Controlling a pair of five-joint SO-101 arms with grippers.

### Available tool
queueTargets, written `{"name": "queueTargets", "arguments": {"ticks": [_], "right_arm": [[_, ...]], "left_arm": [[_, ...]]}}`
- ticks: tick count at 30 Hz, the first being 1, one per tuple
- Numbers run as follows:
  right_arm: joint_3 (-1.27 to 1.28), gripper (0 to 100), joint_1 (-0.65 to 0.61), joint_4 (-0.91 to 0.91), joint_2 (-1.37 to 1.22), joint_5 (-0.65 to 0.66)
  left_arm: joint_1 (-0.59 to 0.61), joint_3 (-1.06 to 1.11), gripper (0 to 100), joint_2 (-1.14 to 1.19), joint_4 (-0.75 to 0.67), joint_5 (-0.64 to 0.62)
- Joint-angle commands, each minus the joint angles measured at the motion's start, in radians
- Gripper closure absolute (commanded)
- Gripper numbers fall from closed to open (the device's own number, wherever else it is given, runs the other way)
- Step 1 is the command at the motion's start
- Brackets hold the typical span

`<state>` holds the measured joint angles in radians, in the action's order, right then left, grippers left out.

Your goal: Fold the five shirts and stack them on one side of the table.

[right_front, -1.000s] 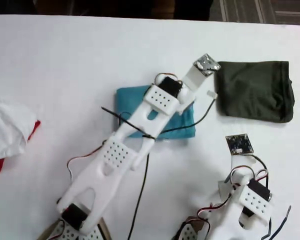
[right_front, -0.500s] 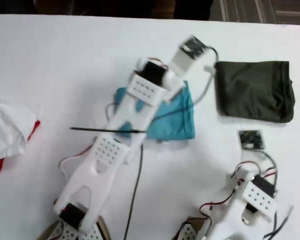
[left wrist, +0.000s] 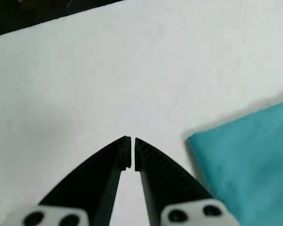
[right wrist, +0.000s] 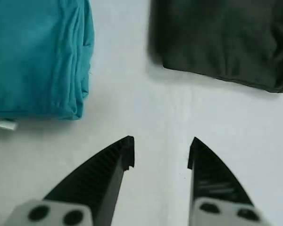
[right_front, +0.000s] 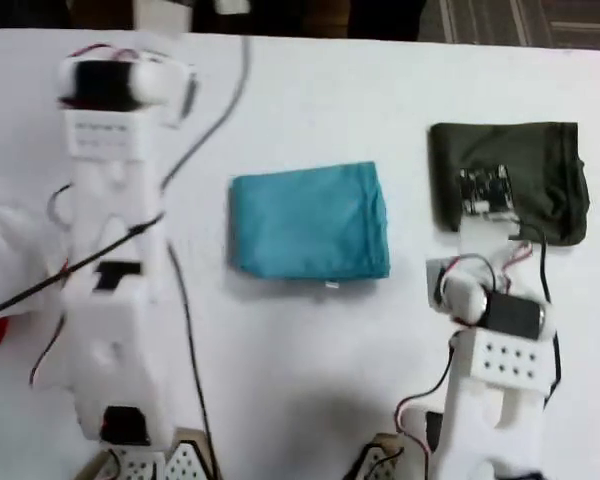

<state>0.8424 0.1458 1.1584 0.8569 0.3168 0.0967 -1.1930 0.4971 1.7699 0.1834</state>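
- No text, number or sign can be read anywhere.
- Tag [right wrist: 6, 124]: a small white one at the edge of the teal shirt [right_front: 310, 220], lying on the counter [right_front: 300, 90]. It is too small to show any print.
- Left arm [right_front: 100, 140]: faint dark marks on its white shell, too blurred to read.
- Circuit board [right_front: 483, 190] on the right arm: specks only, nothing legible.

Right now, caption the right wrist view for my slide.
Open right gripper over the table, facing folded teal shirt and folded dark shirt.
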Motion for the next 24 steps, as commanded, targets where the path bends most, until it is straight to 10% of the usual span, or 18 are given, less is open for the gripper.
{"name": "queueTargets", "arguments": {"ticks": [1,12,24], "right_arm": [[-0.124,80.5,-0.056,0.019,-0.143,-0.04],[-0.591,80.3,-0.166,0.042,-0.69,-0.044],[-1.131,68.2,-0.303,0.162,-1.319,-0.117]], "left_arm": [[0.038,0.387,96,-0.331,0.02,0.048],[0.15,1.302,96,-0.988,-0.226,0.081],[0.288,1.569,95,-1.189,-0.302,0.083]]}}
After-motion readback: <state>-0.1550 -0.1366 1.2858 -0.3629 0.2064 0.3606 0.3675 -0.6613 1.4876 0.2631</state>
